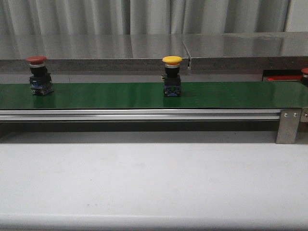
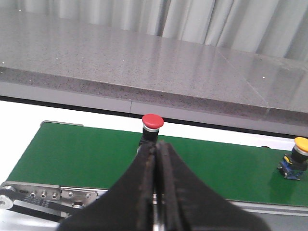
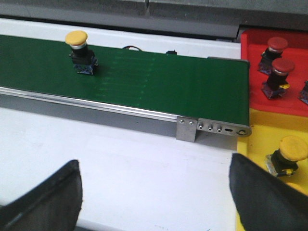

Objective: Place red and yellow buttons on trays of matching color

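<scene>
A red button (image 1: 36, 60) stands upright at the left of the green belt (image 1: 120, 95), and a yellow button (image 1: 172, 60) stands at its middle. My left gripper (image 2: 158, 145) is shut and empty, its tips well away from the red button (image 2: 152, 121); the yellow button (image 2: 301, 144) is further along the belt. My right gripper (image 3: 154, 163) is open over the white table, holding nothing. Beyond the belt's end, the red tray (image 3: 255, 41) holds red buttons (image 3: 277, 44) and the yellow tray (image 3: 262, 130) holds a yellow button (image 3: 293, 148). Neither gripper shows in the front view.
A grey stone ledge (image 1: 144, 48) runs behind the belt, with curtains beyond. The belt's aluminium rail (image 1: 144, 114) and end bracket (image 1: 288, 126) face the white table (image 1: 144, 183). The red tray's edge (image 1: 284, 77) shows at the far right.
</scene>
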